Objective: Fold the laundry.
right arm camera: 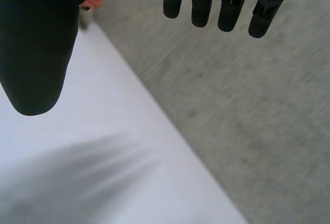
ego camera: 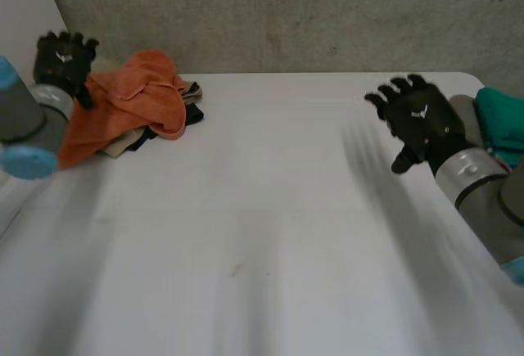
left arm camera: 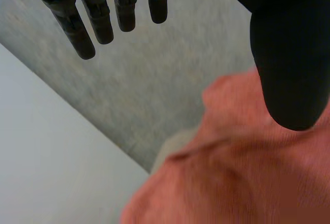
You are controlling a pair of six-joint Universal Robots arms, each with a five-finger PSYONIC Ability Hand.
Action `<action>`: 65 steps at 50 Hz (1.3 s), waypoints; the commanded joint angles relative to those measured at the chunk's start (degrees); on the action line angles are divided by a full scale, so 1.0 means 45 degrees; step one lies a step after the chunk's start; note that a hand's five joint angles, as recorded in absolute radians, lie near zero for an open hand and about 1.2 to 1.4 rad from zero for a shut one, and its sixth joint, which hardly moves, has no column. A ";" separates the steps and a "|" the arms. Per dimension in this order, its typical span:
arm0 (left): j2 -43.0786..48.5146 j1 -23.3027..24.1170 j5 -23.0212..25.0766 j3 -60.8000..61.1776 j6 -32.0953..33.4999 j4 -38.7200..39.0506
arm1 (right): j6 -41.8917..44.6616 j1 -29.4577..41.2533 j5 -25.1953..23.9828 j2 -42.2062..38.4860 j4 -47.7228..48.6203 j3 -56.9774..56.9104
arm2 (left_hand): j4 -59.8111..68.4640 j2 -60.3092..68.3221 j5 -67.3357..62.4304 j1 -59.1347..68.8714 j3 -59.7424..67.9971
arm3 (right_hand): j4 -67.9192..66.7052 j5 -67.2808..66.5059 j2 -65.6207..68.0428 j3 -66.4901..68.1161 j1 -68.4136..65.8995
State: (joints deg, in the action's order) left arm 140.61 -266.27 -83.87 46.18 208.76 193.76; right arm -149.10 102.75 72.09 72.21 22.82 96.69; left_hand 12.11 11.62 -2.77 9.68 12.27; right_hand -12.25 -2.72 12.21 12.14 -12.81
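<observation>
Laundry (ego camera: 123, 114) lies heaped at the far left of the counter (ego camera: 270, 233): one orange cloth (ego camera: 143, 86) on top, one beige piece (ego camera: 117, 148) and one dark piece (ego camera: 193, 114) beneath. It looks soft, light and floppy, best pinched at a corner. At the heap's edge the left robot hand (ego camera: 64, 60) is spread wide; the right robot hand (ego camera: 417, 119), also wide, holds nothing

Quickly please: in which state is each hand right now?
Left hand: open, holding nothing, by the orange cloth.
Right hand: open, holding nothing, above the table.
</observation>
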 commanded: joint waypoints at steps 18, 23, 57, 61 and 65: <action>-0.2114 0.1804 -0.1206 0.0238 -0.0978 0.3950 | 0.0107 -0.0176 -0.0005 -0.0129 0.0163 0.1345 | 1.5087 1.5195 -1.4940 1.5626 1.5050 | 0.0499 0.0605 -0.0492 -0.0477 0.0625; -0.5110 0.2783 -0.0973 0.2040 -0.2659 0.4618 | 0.0087 -0.0176 0.0073 -0.0050 0.0143 0.1403 | 1.5087 1.5195 -1.4940 1.5626 1.5050 | 0.0499 0.0605 -0.0492 -0.0477 0.0625; 0.5373 -0.0380 0.0844 -0.4323 0.0600 0.2197 | 0.0165 -0.0196 0.0112 -0.0655 0.0163 0.1502 | 0.3897 0.4005 -0.3750 0.4436 0.3860 | 0.0499 0.0605 -0.0492 -0.0477 0.0625; 0.5414 -0.0146 0.0631 -0.4403 0.0600 0.2586 | 0.0184 -0.0196 0.0112 -0.0714 0.0163 0.1443 | 1.5087 1.5194 -1.4940 1.5626 1.5050 | 0.0499 0.0605 -0.0492 -0.0477 0.0625; 0.3681 0.0498 -0.0091 -0.3507 0.0113 0.3036 | 0.0165 -0.0196 0.0131 -0.0714 0.0163 0.1423 | 1.5087 1.5195 -1.4940 1.5626 1.5050 | 0.0499 0.0605 -0.0492 -0.0477 0.0625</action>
State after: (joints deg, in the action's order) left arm 164.56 -267.19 -80.92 26.68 211.54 204.91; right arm -148.35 101.87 72.62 69.05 23.56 103.27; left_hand 63.30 63.96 -50.85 65.72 62.89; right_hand -12.25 -2.72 12.21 12.14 -12.81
